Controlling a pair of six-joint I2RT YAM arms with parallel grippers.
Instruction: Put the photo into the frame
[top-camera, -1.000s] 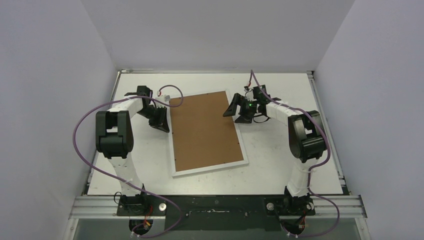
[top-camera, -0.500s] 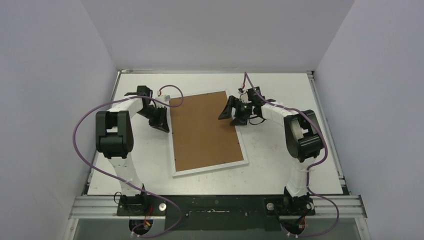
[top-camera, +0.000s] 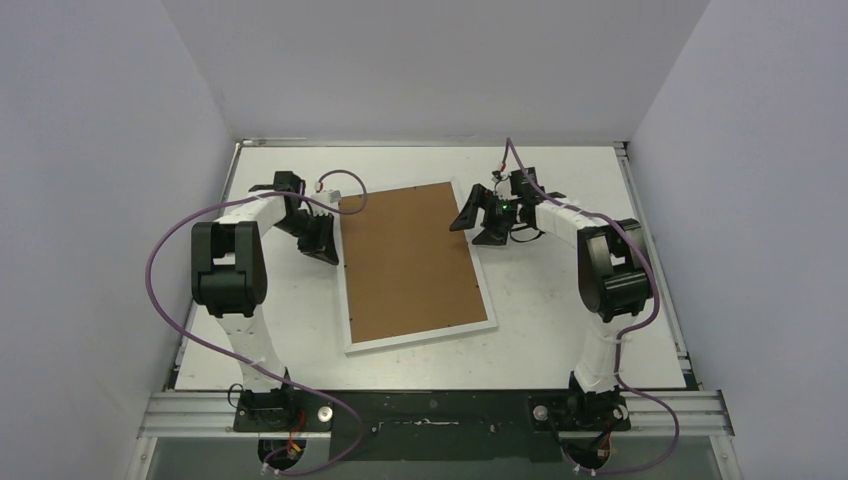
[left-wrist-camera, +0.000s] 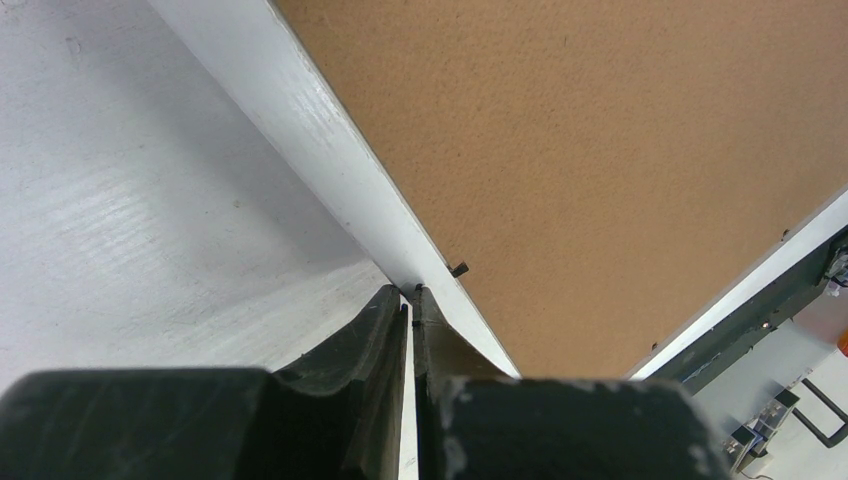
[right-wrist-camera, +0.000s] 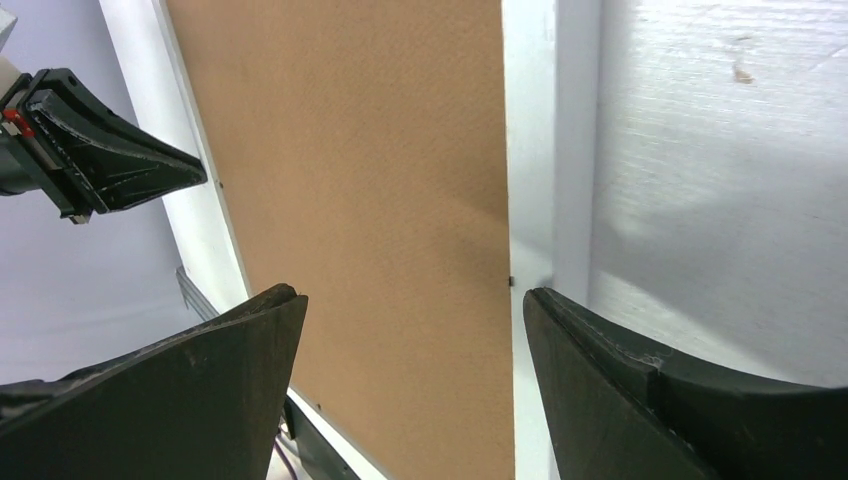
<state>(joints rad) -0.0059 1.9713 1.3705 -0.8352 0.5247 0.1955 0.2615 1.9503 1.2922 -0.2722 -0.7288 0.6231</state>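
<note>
Rightward since half a second ago, the right gripper (top-camera: 474, 226) has drawn back off the plain brown backing board (top-camera: 410, 260). Its jaws stand wide, holding nothing, straddling the right border of the large white-edged rectangular frame (top-camera: 418, 337). I see the left gripper (left-wrist-camera: 410, 295) closed, its tips against the frame's left border. The frame lies flat on the white table (top-camera: 560, 330), filled by the board. I cannot see the photo.

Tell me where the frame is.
Top view, centre: the frame lies between the left gripper at its left edge and the right gripper over its right edge.
</note>
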